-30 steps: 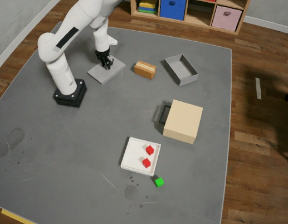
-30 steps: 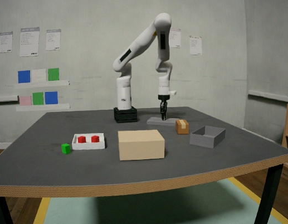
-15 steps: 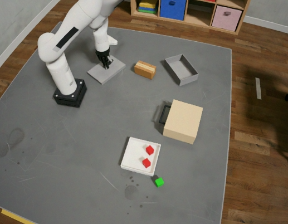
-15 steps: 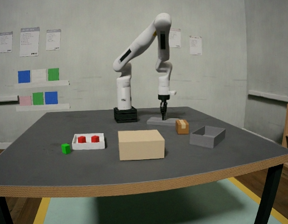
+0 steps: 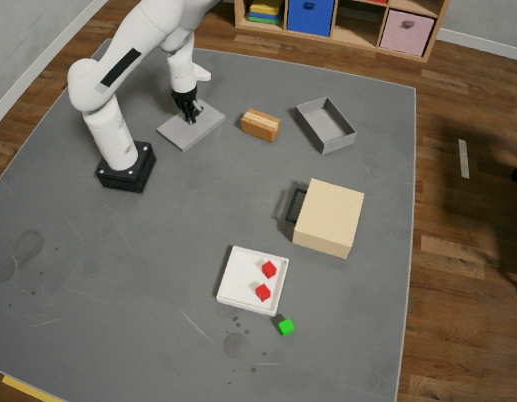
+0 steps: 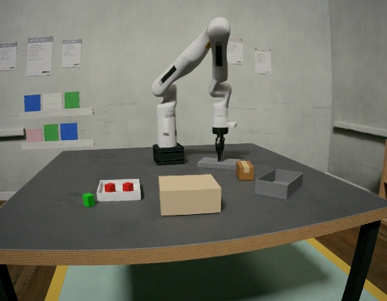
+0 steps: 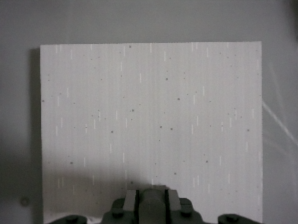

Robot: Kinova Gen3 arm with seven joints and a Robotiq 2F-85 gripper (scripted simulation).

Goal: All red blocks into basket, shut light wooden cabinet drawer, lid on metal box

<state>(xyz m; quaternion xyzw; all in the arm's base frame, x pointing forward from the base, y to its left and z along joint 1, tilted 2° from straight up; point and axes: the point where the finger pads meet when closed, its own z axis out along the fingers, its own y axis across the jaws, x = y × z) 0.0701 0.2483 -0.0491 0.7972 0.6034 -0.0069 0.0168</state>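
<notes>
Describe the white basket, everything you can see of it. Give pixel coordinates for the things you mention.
The white basket [image 5: 240, 275] [image 6: 120, 196] is square, shallow and open-topped, with low walls and a smooth, plastic-like look. It sits flat on the gray table [image 5: 165, 225] [image 6: 236, 225]. Two red blocks [image 5: 262, 292] [image 6: 110, 187] rest apart inside. A green block [image 5: 286, 327] [image 6: 88, 200] lies outside, near one corner, not touching.

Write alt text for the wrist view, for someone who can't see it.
The black claw, at the bottom edge, is closed on the rounded knob of a flat, speckled pale grey lid. The lid fills most of the picture, with darker grey table top around it.
</notes>
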